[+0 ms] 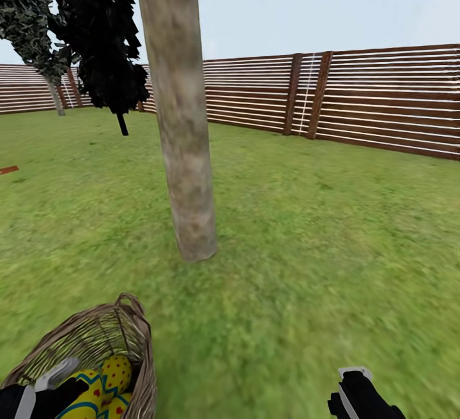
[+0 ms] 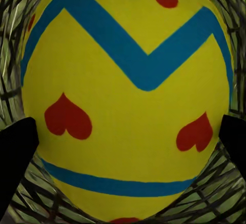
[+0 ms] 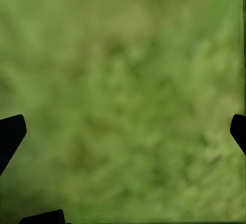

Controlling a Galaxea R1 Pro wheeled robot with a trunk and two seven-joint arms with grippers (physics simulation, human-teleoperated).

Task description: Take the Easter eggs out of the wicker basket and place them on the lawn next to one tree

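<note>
Bright yellow Easter egg w/ blue zigzag bands and red hearts [image 2: 128, 101] lies in left gripper [image 2: 125, 147], inside brown open-weave wicker basket [image 1: 131, 333]; long axis runs roughly crosswise to the line between fingertips. Fingers spread wide, one each side of egg, egg clamped. More yellow eggs [image 1: 116, 371] beside it in basket. Basket sits on green lawn [image 1: 306, 266] near pale grey-brown tree trunk [image 1: 185, 170]. Left arm nearer. Right gripper [image 3: 125, 137] wide, empty, over grass on basket's far side from left arm.

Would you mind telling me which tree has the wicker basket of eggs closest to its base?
The thick pale grey-brown trunk in the foreground; the brown wicker basket sits on the grass near it, while the black-leaved tree stands back towards the fence.
</note>
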